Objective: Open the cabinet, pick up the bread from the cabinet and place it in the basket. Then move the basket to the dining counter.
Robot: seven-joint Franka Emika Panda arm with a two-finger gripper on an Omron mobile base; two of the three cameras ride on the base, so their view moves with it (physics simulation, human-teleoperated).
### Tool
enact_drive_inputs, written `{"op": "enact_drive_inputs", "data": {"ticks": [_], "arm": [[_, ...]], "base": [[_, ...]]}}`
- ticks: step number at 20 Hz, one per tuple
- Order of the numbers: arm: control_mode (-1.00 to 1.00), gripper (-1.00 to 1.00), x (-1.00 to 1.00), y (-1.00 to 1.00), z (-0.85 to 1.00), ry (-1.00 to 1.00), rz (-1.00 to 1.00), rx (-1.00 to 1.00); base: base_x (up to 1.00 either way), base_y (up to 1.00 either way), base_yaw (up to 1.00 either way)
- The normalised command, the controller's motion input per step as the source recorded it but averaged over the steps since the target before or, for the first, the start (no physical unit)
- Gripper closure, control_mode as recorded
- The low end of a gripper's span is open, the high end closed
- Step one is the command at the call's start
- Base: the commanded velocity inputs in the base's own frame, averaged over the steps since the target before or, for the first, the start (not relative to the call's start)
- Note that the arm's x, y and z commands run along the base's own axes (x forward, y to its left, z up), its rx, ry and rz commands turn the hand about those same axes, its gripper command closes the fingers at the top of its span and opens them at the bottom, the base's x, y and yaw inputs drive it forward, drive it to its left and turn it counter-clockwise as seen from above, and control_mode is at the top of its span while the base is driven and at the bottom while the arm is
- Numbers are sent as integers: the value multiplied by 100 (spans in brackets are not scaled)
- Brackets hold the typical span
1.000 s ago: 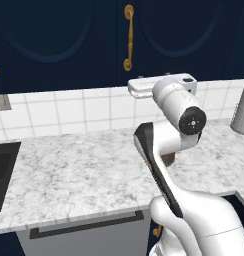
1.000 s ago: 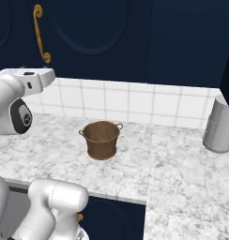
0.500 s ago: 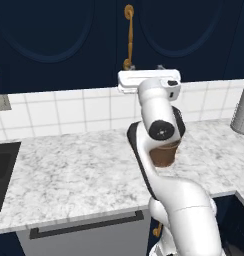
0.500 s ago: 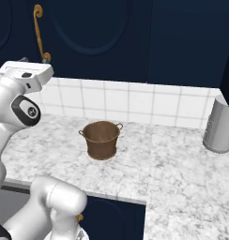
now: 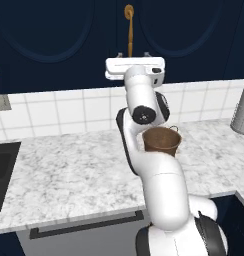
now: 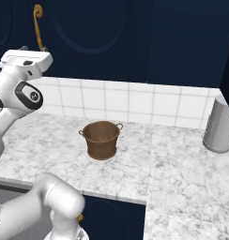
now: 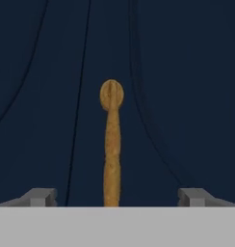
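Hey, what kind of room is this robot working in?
Most likely a rendered home kitchen: dark navy wall cabinets with curved brass handles above a white tiled backsplash, and a white-grey marbled worktop with a black sink.

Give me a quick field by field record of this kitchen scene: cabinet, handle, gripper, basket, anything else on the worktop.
cabinet: dark navy, doors shut
handle: brass, centred between the fingertips in the hand view
gripper: open, facing the handle, not yet on it
basket: brown, upright on the marbled worktop, nothing visible inside
grey cylinder: upright, to the basket's right, near the tiled wall
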Motion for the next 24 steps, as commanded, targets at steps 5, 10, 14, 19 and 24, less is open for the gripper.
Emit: {"op": "enact_drive_inputs", "data": {"ticks": [5,10,14,19,24], "arm": [[-100,-100,39,14,15,0,-3,0],[-100,-100,49,0,4,0,-1,0],[-100,-100,38,-8,0,0,0,1],[-100,-100,35,-17,0,0,1,2],[-100,100,35,-11,0,0,2,2]], "base": [[0,0,0],[0,0,0],[0,0,0],[0,0,0],[0,0,0]]}}
